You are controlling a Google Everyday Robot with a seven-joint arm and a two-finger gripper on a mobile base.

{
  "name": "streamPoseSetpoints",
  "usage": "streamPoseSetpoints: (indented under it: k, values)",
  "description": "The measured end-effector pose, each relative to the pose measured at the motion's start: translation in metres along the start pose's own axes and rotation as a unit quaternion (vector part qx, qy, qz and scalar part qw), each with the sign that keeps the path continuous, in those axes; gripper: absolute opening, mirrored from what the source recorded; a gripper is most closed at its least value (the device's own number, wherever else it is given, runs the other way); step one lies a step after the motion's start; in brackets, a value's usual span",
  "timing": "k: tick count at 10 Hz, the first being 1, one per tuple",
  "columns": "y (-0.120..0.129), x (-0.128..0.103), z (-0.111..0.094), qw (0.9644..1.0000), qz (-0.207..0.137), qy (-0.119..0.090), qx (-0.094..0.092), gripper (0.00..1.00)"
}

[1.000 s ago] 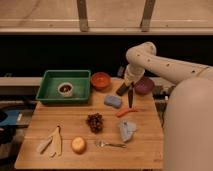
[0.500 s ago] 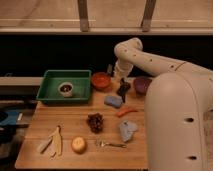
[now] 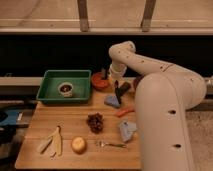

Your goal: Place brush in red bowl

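Moved: gripper (image 3: 104, 74) has swung left, now just right of the red bowl (image 3: 98, 83).
Grip: open or shut, can't tell.

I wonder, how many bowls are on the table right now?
3. The red bowl beside the green tray, a small bowl inside that tray, and a dark bowl partly hidden behind the arm. The gripper hangs between the red and dark bowls; the arm may hide more.

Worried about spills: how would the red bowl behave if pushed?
The red bowl looks small and shallow, so it probably slides rather than tips. Likely light and rigid. The hand is just to its right.
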Motion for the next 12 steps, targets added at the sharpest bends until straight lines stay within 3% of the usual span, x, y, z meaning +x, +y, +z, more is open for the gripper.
streamPoseSetpoints:
  k: [2, 6, 12]
  values:
    - [0.015, -0.018, 0.008, 0.9997, -0.023, 0.001, -0.013, 0.00]
    - [0.031, -0.031, 0.011, 0.9987, -0.045, 0.007, -0.021, 0.00]
    - [0.024, -0.033, 0.012, 0.9989, -0.044, 0.007, -0.018, 0.00]
